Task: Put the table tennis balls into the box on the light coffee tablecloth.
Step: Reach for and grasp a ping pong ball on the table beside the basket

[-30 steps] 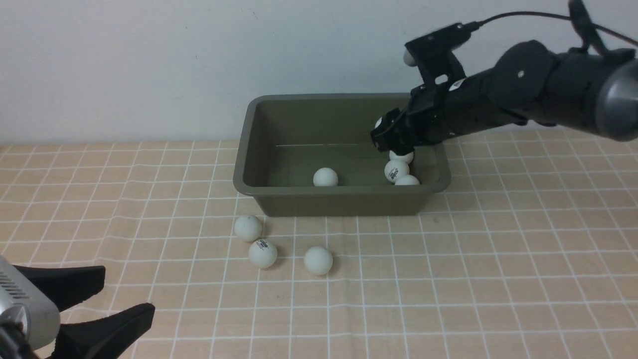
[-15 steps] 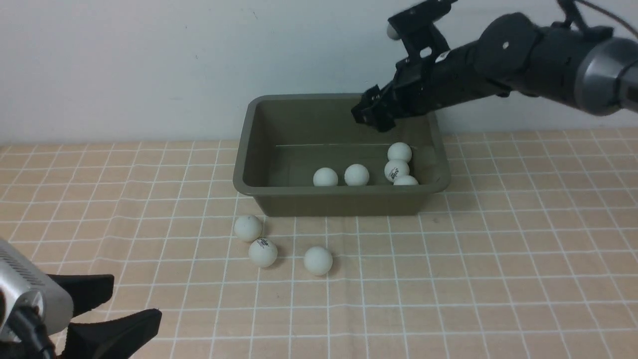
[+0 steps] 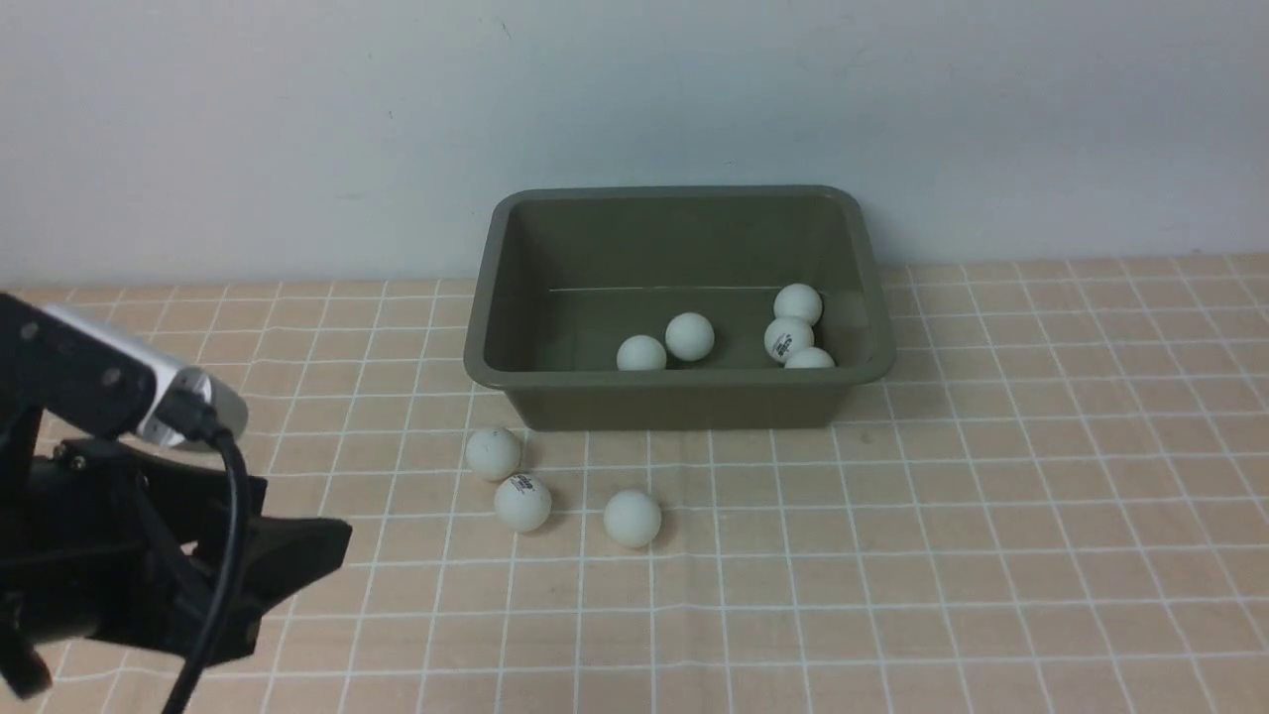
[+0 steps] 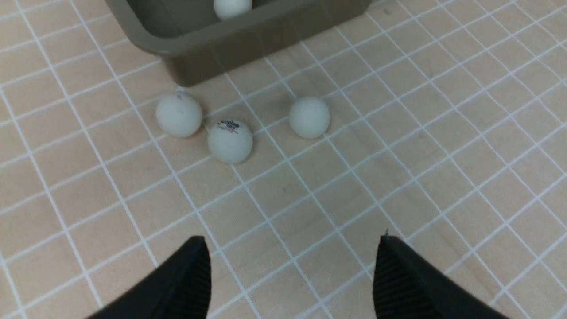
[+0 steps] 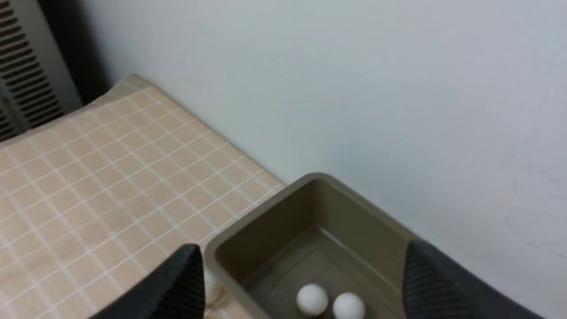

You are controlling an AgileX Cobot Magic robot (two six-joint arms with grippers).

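I see the left jaws spread wide and empty, high over the light coffee tablecloth, near three table tennis balls lying just in front of the box. Five more sit inside it. The right jaws stand wide apart, holding nothing, looking down on the box.

Lab-style test bench — bare white wall; grid tablecloth; vent grille

The box was olive-green. The balls were white, some with black print. The cloth was peach-beige with a thin white grid. The wall was pale grey.
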